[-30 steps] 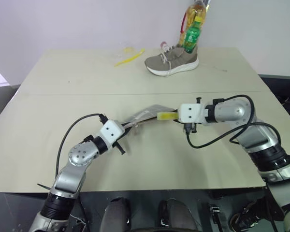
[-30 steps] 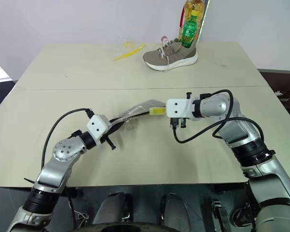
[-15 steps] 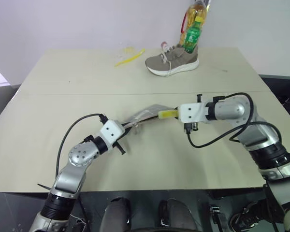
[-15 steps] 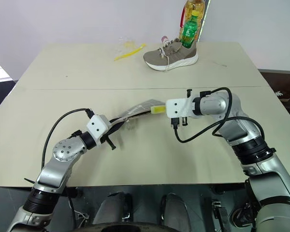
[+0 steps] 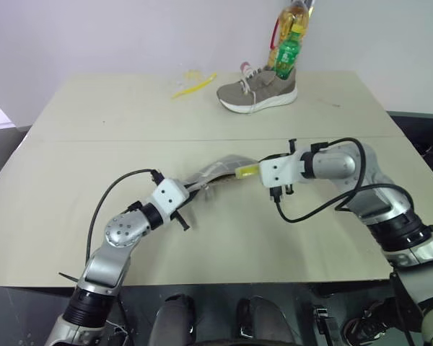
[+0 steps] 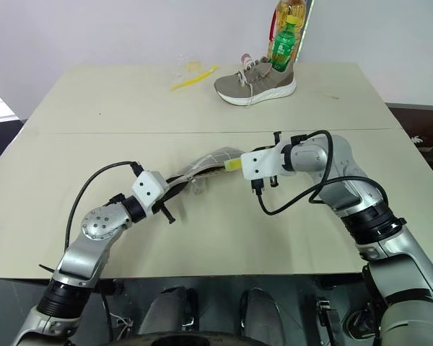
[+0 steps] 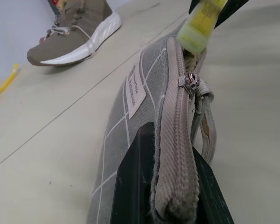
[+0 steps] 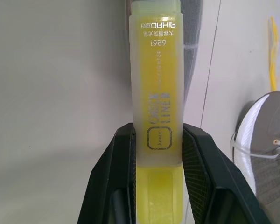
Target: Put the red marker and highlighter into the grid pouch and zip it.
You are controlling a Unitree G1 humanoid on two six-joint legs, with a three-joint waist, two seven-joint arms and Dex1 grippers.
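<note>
My left gripper [image 5: 190, 189] is shut on the near end of the grey grid pouch [image 5: 218, 171] and holds it raised off the table. In the left wrist view its black fingers [image 7: 133, 186] clamp the pouch [image 7: 144, 93] below the zipper slider [image 7: 191, 81]. My right gripper [image 5: 257, 171] is shut on the chunky yellow highlighter [image 5: 246, 171], which sits upright between the black pads [image 8: 123, 154]. The highlighter's free end [image 7: 200, 23] touches the far, open end of the pouch. The red marker is out of view.
A brown shoe [image 5: 258, 90] lies at the table's far side with two bottles [image 5: 289, 43] behind it. A thin yellow strip [image 5: 193, 84] lies to the shoe's left. A seam [image 5: 94, 140] crosses the beige table.
My right wrist has rolled, so the highlighter now tilts, with its tip closer to the pouch's end. The left gripper and the pouch have stayed put.
</note>
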